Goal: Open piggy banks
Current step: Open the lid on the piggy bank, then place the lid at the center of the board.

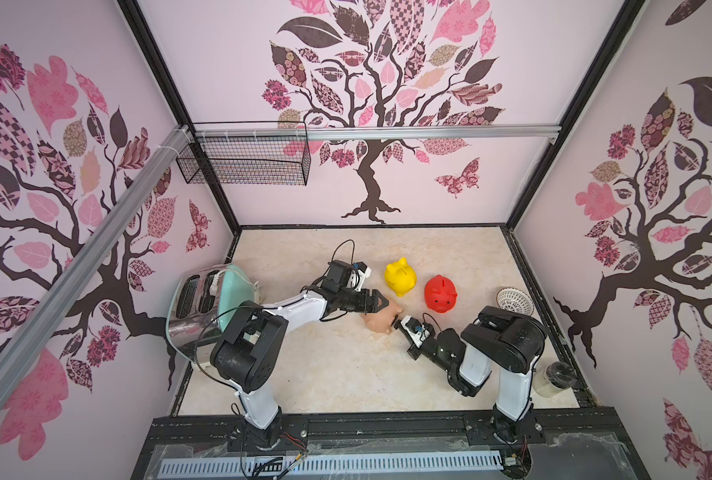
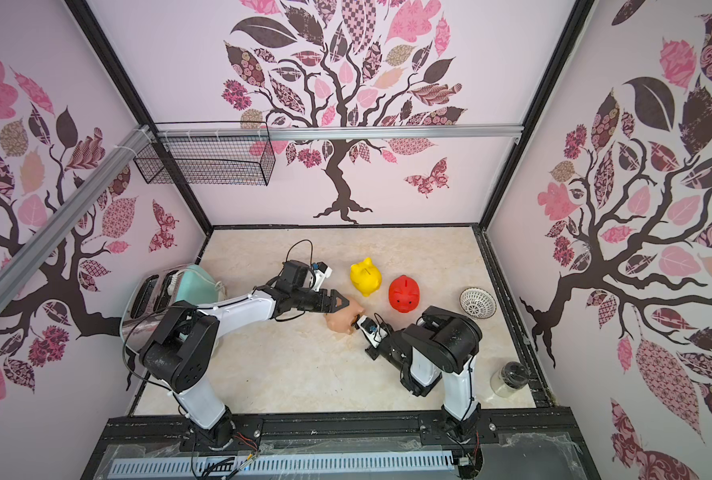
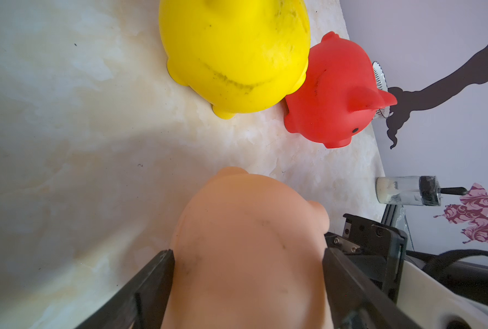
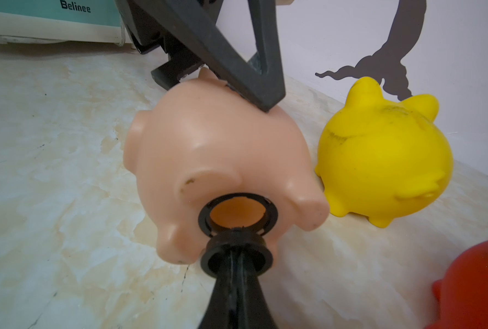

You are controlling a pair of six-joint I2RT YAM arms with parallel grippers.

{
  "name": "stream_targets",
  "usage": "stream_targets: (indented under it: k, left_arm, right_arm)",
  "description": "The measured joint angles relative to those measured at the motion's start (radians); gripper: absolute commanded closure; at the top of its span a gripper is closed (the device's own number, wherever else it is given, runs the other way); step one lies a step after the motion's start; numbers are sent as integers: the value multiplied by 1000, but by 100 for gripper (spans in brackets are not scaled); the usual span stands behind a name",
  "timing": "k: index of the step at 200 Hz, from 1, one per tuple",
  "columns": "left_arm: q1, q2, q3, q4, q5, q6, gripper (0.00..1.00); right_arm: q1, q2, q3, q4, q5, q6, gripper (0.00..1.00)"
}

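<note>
The peach-tan piggy bank (image 1: 381, 321) (image 2: 343, 319) lies on its side at mid-table, belly toward my right arm. My left gripper (image 3: 248, 253) is shut on its body (image 3: 248, 228), one finger on each flank. The belly hole (image 4: 237, 212) is open, ringed in black. Just off the hole, my right gripper (image 4: 236, 252) (image 1: 396, 322) is shut on the black plug (image 4: 255, 256). Behind them the yellow piggy bank (image 1: 401, 277) (image 4: 385, 159) and the red piggy bank (image 1: 440, 294) (image 3: 334, 96) stand upright, side by side.
A mint-green toaster (image 1: 204, 303) stands at the table's left edge. At the right edge sits a white lattice bowl (image 1: 514, 301), with a glass jar (image 1: 554, 378) nearer the front. A wire basket (image 1: 246, 160) hangs on the back wall.
</note>
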Motion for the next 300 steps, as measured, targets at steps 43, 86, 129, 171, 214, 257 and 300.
stream_targets:
  k: [43,86,129,171,214,257,300]
  left_arm:
    - [0,0,1,-2,-1,0,15]
    - [0,0,1,-3,-1,0,15]
    - [0,0,3,-5,-1,0,15]
    - [0,0,5,-10,-4,0,15]
    - [0,0,5,-11,-4,0,15]
    - [-1,0,5,-11,-7,1,15]
    - [-2,0,5,-11,-8,1,15]
  right_arm:
    - [0,-183,-43,-81,17,199,100]
    - [0,-495,-13,-509,81,472,100]
    - [0,-763,115,-1096,166,710,100]
    - [0,-755,268,-1537,174,853,100]
    - [0,-579,463,-1864,143,875,100]
    - [0,-491,548,-2048,134,861,100]
    - [0,-451,554,-2105,118,845,85]
